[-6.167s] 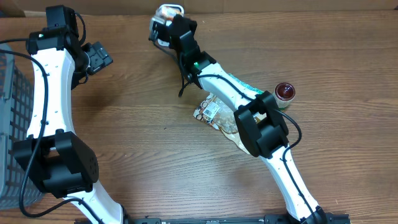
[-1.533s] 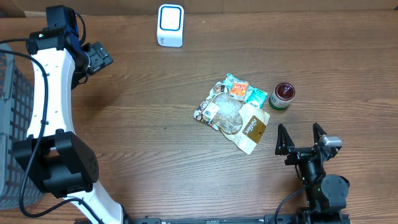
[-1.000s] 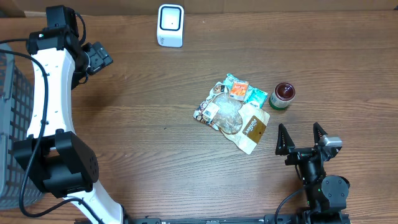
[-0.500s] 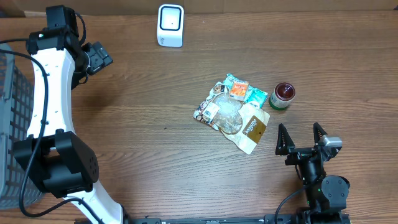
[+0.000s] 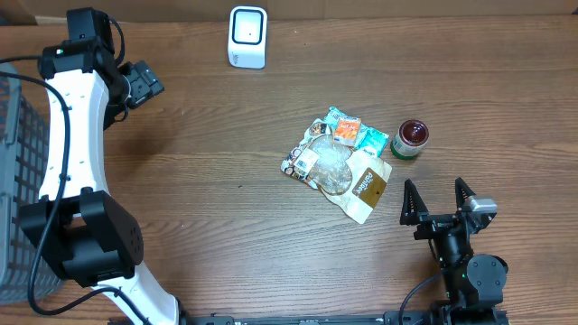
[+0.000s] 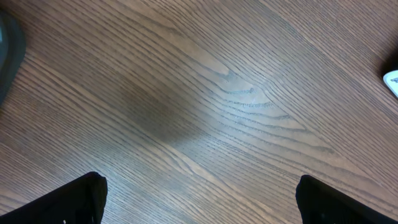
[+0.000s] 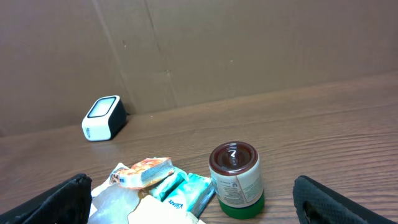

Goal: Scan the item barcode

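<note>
A white barcode scanner [image 5: 247, 36] stands at the table's far edge and also shows in the right wrist view, scanner [image 7: 102, 118]. Mid-table lies a pile of items [image 5: 339, 162]: a clear bag with a brown label, an orange packet [image 7: 146, 171] and teal tissue packs [image 7: 186, 193]. A jar [image 5: 412, 138] with a dark red lid and green base, jar [image 7: 235, 171], stands just right of the pile. My right gripper [image 5: 439, 200] is open near the front edge, facing the jar and pile, right gripper [image 7: 199, 208]. My left gripper [image 5: 137, 86] is open over bare wood at the far left, left gripper [image 6: 205, 205].
A grey wire basket [image 5: 18, 181] stands along the left edge. A brown cardboard wall [image 7: 249, 50] rises behind the scanner. Bare wood lies between the pile and the scanner.
Six seconds ago my right arm reached over the scanner; it now sits drawn back at the front right. Over the last second and a half nothing has moved.
</note>
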`<state>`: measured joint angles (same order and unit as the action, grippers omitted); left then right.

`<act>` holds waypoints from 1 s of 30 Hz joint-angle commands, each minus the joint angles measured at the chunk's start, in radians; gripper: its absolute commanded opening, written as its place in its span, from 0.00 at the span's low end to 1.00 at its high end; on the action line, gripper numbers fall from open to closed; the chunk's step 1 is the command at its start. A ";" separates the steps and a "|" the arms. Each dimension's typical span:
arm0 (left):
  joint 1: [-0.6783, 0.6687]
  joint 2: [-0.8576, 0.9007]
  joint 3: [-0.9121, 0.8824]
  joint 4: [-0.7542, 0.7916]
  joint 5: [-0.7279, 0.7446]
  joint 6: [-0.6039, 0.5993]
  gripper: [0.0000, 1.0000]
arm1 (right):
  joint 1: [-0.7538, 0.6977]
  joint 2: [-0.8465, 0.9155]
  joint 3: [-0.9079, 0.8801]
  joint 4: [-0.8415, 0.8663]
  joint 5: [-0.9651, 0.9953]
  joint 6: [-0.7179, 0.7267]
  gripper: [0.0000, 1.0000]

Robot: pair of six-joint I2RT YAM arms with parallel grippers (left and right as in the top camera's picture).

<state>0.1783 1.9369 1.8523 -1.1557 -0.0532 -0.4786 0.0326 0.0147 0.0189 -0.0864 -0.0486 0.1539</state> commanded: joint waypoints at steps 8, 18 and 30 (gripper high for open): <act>-0.065 -0.143 0.012 0.001 -0.006 0.011 1.00 | -0.004 -0.012 -0.011 0.006 -0.005 0.003 1.00; -0.072 -0.575 -0.285 0.090 -0.099 0.011 1.00 | -0.004 -0.012 -0.011 0.006 -0.006 0.003 1.00; -0.022 -1.392 -1.397 1.156 0.117 0.521 0.99 | -0.004 -0.012 -0.011 0.006 -0.005 0.003 1.00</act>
<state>0.1570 0.7147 0.6254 -0.0731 -0.0570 -0.2436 0.0326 0.0120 0.0185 -0.0830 -0.0486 0.1543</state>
